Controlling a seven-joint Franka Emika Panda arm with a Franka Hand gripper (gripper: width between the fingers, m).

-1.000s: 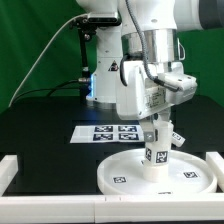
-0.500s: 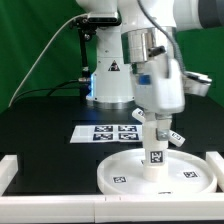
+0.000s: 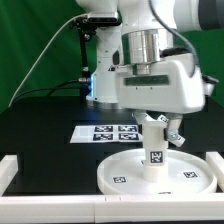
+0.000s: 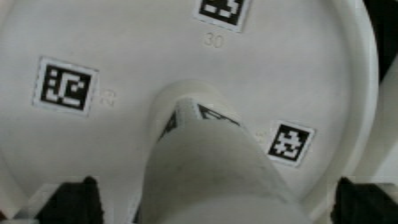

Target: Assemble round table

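Materials: the disc (image 3: 192, 178) is smooth white plastic, round with a raised rim, and carries square black-and-white tags on its face. The leg (image 3: 154, 158) is a thick white cylinder with tags around its side. It stands upright on the middle of the disc. In the wrist view the leg (image 4: 214, 170) rises from the disc (image 4: 125, 50) toward the camera. It hides the disc's centre there.

Surroundings: the disc lies on a matte black table (image 3: 45, 140), near the front rail. White rails (image 3: 8, 172) border the table. The marker board (image 3: 108, 132) lies flat behind the disc, toward the exterior view's left, apart from it. A small white tagged part (image 3: 176, 136) shows just beside the leg's upper end, on the exterior view's right. I cannot tell what it rests on. The arm's body blocks most of the space behind the leg.

End effector: the gripper (image 3: 155, 122) hangs straight over the leg's top. In the wrist view the gripper (image 4: 217, 202) straddles the leg, with one dark finger (image 4: 75, 200) on each side. A gap shows between finger and leg, so the jaws stand apart and hold nothing.
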